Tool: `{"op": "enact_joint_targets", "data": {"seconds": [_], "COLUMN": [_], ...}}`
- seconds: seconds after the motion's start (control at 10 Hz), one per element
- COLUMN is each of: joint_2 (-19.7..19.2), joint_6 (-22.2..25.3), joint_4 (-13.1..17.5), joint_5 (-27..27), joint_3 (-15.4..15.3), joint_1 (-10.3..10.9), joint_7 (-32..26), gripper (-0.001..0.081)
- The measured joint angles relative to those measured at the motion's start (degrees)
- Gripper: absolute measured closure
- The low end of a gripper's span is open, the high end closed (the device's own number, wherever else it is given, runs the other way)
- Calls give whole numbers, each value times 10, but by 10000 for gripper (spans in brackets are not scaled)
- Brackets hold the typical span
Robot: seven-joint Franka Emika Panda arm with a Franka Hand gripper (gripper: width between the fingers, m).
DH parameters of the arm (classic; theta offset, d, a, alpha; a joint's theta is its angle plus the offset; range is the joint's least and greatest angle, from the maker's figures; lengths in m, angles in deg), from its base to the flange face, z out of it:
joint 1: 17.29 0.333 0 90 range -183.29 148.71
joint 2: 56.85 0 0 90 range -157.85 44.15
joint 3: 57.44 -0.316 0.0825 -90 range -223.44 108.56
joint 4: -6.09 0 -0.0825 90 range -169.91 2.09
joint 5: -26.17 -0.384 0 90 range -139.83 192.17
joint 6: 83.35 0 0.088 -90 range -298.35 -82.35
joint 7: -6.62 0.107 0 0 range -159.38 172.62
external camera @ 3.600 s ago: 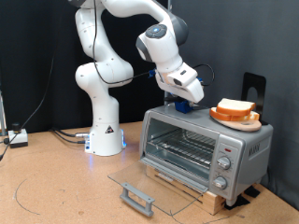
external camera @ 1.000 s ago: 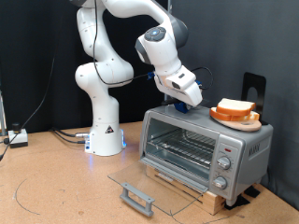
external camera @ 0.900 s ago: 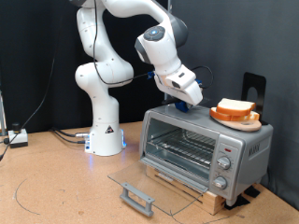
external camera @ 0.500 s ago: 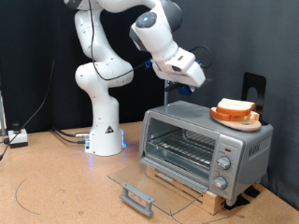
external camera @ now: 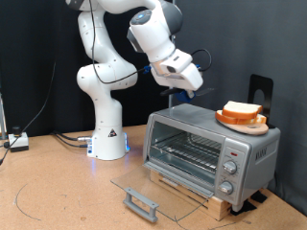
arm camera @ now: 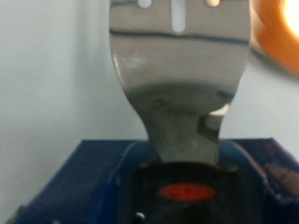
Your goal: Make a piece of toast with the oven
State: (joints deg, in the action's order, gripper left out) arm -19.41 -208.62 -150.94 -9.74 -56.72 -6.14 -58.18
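The silver oven (external camera: 206,144) stands at the exterior view's right with its glass door (external camera: 144,187) folded down flat and its wire rack (external camera: 187,153) bare. Two pale pieces of toast (external camera: 242,110) lie on a tan plate (external camera: 240,120) on the oven's roof. My gripper (external camera: 189,84) hangs above the roof's left end, to the left of the plate. It is shut on a metal slotted spatula (arm camera: 177,75), whose black handle (arm camera: 182,191) sits between blue parts in the wrist view. The toast's edge (arm camera: 280,37) shows past the blade.
The arm's white base (external camera: 106,134) stands left of the oven. The oven's knobs (external camera: 230,172) are on its right panel. A black stand (external camera: 261,91) rises behind the plate. Cables (external camera: 14,142) lie at the far left on the brown table.
My gripper was low on the oven roof's left end. It has risen and moved a little left, and now hangs well above the roof.
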Motion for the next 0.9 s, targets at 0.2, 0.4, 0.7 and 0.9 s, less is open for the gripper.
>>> {"op": "enact_joint_targets", "data": {"seconds": [0.2,0.4,0.7,0.9], "joint_2": [3,4,4,1], "joint_6": [-52,-49,-46,-39], "joint_4": [-3,7,27,33], "joint_5": [81,144,146,138], "joint_3": [-4,4,35,48], "joint_1": [-44,-81,-120,-119], "joint_7": [-11,-25,-24,-24], "gripper": [411,411,411,411]}}
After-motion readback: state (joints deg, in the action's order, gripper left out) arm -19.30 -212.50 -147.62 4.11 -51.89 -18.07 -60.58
